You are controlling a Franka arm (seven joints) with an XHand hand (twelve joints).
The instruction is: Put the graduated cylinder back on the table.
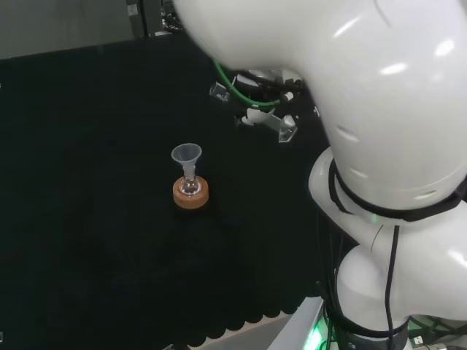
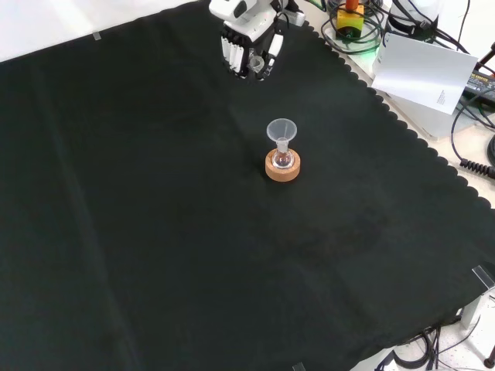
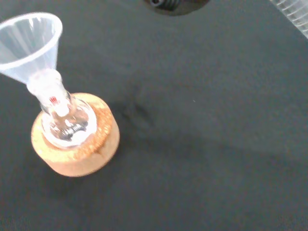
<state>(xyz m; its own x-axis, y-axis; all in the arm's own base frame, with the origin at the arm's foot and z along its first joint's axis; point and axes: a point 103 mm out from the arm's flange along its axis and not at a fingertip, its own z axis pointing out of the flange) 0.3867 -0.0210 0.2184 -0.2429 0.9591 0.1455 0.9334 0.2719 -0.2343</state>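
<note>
The graduated cylinder [image 1: 252,109] is clear and hard for us to trace: in the head view we make out a transparent tube lying roughly level above the black cloth [image 1: 87,219], one open end poking out at the left and a clear, angular foot at the right. Its long axis runs left to right in that view, so it is held on its side rather than upright. The middle of it is hidden among the fingers of the hand [image 1: 264,98], which curl round it; a green cable loops across the same spot. In the front view we see the hand [image 2: 249,48] at the top, fingers pointing down and closed on something clear, though we cannot follow the tube's outline there. In the wrist view a ribbed, clear edge is cut off at one corner.

Well apart from the hand, a small round flask [image 2: 282,159] sits in a cork ring [image 2: 282,169] with a clear funnel [image 2: 281,131] in its neck.
</note>
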